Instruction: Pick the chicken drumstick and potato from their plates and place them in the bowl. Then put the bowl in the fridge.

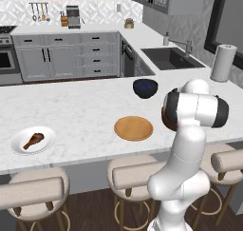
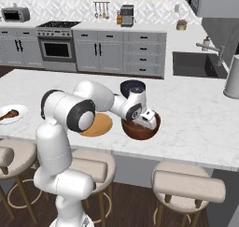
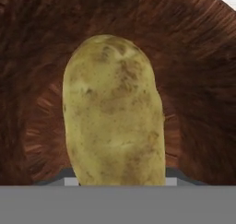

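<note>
The yellowish potato point(image 3: 113, 112) looms close in the hand view, upright between my jaws, with the reddish-brown bowl point(image 3: 198, 57) all around behind it. In the right base view my gripper point(image 2: 148, 120) reaches down into the bowl point(image 2: 140, 130) near the counter's front edge, shut on the potato. The chicken drumstick point(image 1: 33, 140) lies on the white plate point(image 1: 21, 147) at the far left of the island. The tan plate point(image 1: 133, 128) sits bare just left of the bowl. The fridge is out of view.
A small dark blue bowl point(image 1: 144, 88) stands behind the tan plate. A paper towel roll point(image 1: 223, 62) and sink point(image 1: 168, 58) are at the back right. Bar stools point(image 1: 35, 189) line the island's near edge.
</note>
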Controlling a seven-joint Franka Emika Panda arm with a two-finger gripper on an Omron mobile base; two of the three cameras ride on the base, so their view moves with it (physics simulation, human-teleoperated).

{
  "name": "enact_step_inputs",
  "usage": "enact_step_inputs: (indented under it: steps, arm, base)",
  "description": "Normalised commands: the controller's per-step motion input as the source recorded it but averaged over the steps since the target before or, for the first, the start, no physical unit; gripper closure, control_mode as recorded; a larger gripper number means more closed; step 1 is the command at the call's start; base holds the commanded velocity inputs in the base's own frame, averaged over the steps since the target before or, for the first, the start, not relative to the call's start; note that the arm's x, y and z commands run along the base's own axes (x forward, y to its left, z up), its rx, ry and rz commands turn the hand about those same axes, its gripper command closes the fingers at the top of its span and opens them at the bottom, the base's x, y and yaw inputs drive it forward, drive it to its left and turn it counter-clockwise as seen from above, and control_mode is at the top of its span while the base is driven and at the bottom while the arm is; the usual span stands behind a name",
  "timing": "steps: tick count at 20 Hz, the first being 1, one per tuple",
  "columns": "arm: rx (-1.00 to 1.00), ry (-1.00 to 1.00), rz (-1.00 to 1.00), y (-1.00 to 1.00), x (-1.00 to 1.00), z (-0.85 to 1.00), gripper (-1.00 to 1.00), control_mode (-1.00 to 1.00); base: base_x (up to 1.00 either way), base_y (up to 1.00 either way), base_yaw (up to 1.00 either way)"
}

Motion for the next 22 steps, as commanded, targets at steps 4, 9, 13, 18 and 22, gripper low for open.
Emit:
enact_step_inputs:
  steps: [4, 9, 13, 18, 22]
  arm:
    - [0.00, 0.00, 0.00, 0.00, 0.00, -0.04, -1.00, -1.00]
    - [0.00, -0.05, 0.00, 0.04, -0.16, 0.09, -1.00, -1.00]
    - [0.00, -0.10, 0.00, 0.23, -0.47, 0.66, -1.00, -1.00]
    - [0.00, -0.04, 0.02, 0.39, -0.71, 0.96, -1.00, -1.00]
    - [0.00, 0.00, 0.00, 0.43, -0.82, 1.00, -1.00, -1.00]
  base:
    - [0.00, 0.00, 0.00]
    - [0.00, 0.00, 0.00]
    - [0.00, 0.00, 0.00]
    - [0.00, 0.00, 0.00]
    - [0.00, 0.00, 0.00]
